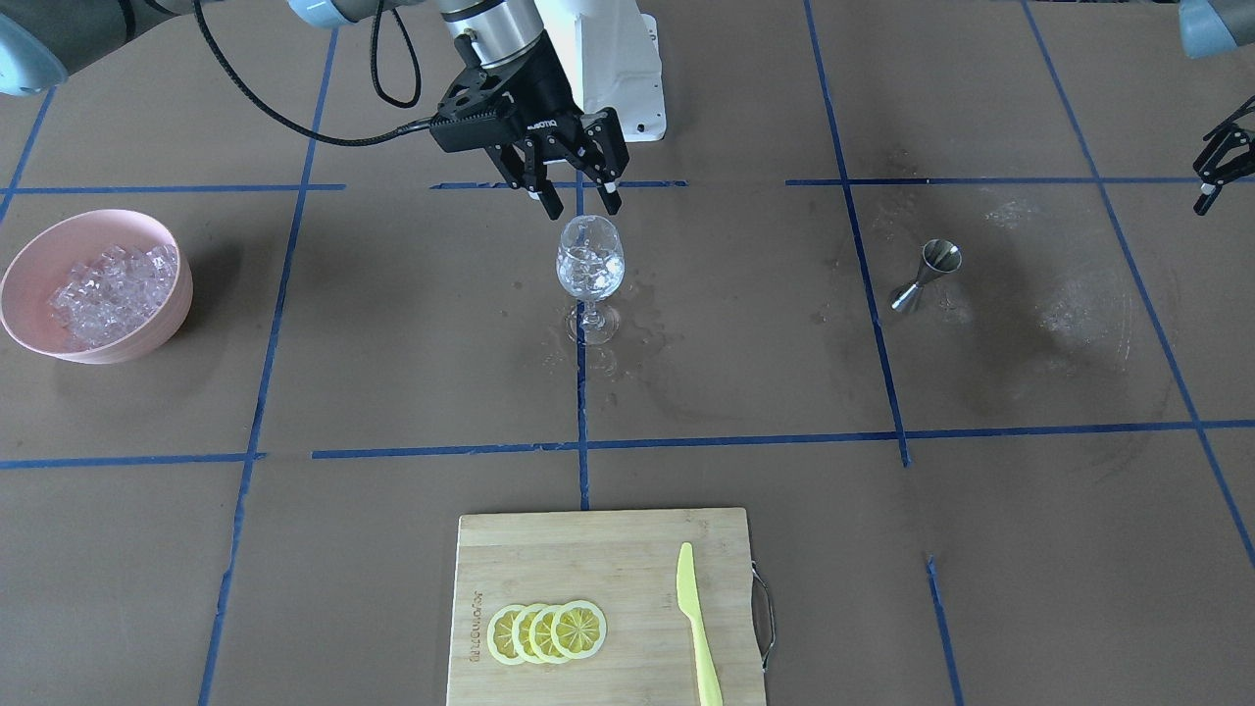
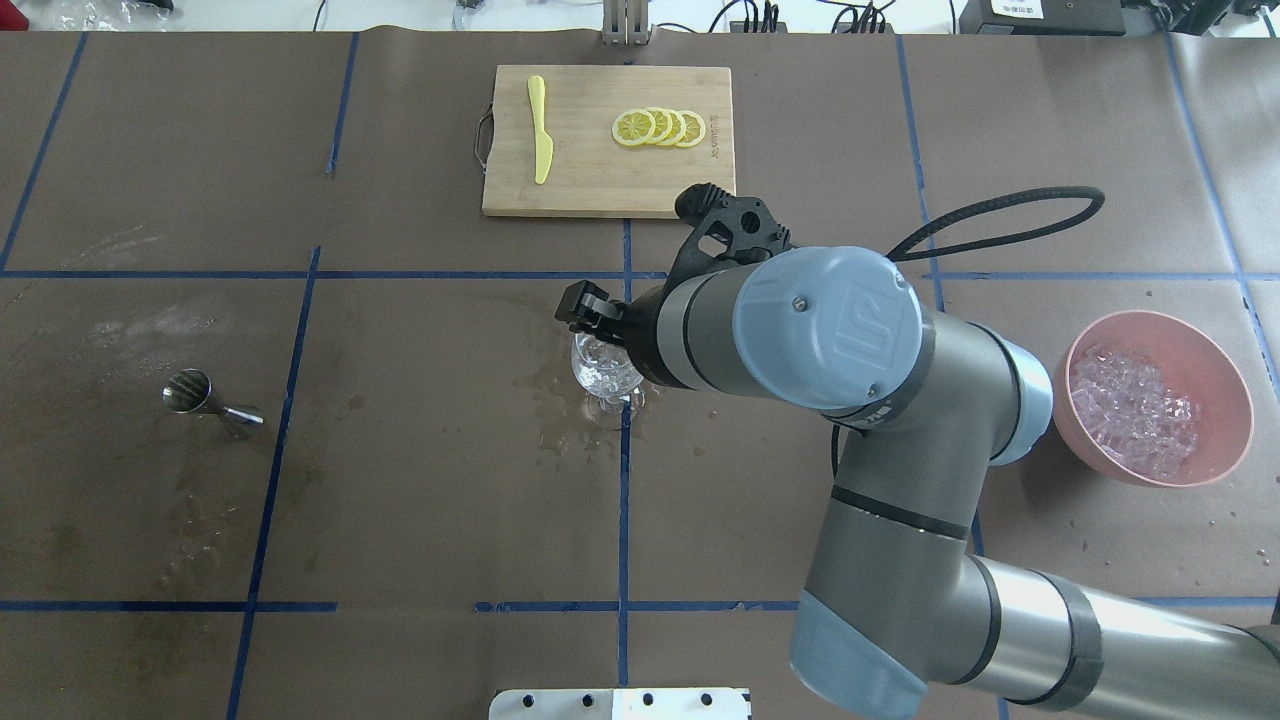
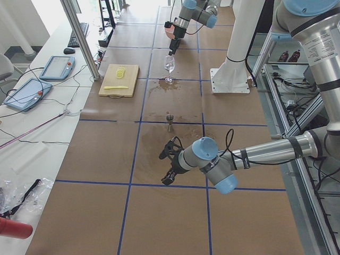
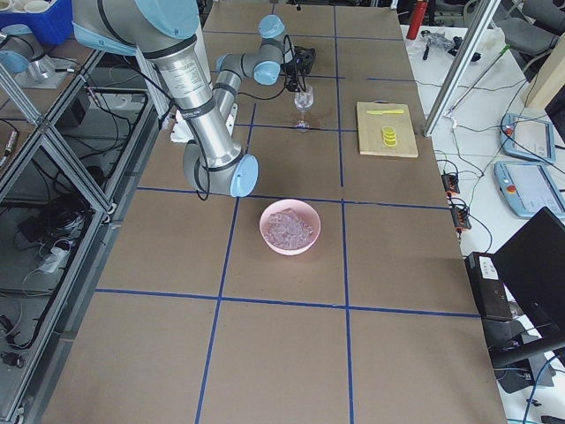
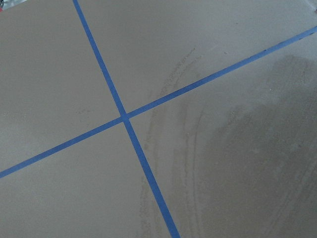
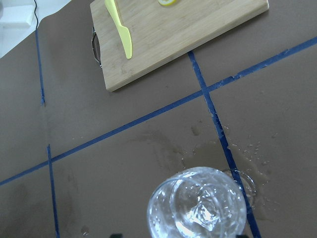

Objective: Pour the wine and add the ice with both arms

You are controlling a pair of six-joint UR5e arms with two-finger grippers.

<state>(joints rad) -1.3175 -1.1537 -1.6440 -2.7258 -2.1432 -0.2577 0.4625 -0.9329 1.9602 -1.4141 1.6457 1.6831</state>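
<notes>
A clear wine glass (image 1: 589, 265) stands at the table's middle on a wet patch, with a few ice pieces (image 1: 586, 263) inside. I cannot make out any wine in it. My right gripper (image 1: 584, 208) hangs just above the rim, open and empty. The right wrist view looks down into the glass (image 6: 198, 208). In the overhead view the glass (image 2: 598, 372) is partly hidden under the right arm. A pink bowl (image 1: 29, 265) heaped with ice (image 1: 113, 284) sits far to the right arm's side. My left gripper (image 1: 1204, 186) is open and empty, far from the glass.
A steel jigger (image 1: 927, 275) stands on the left arm's side amid wet marks. A bamboo cutting board (image 1: 627, 549) with lemon slices (image 1: 549, 632) and a yellow knife (image 1: 698, 628) lies at the far edge. Blue tape lines (image 5: 124, 118) cross the table.
</notes>
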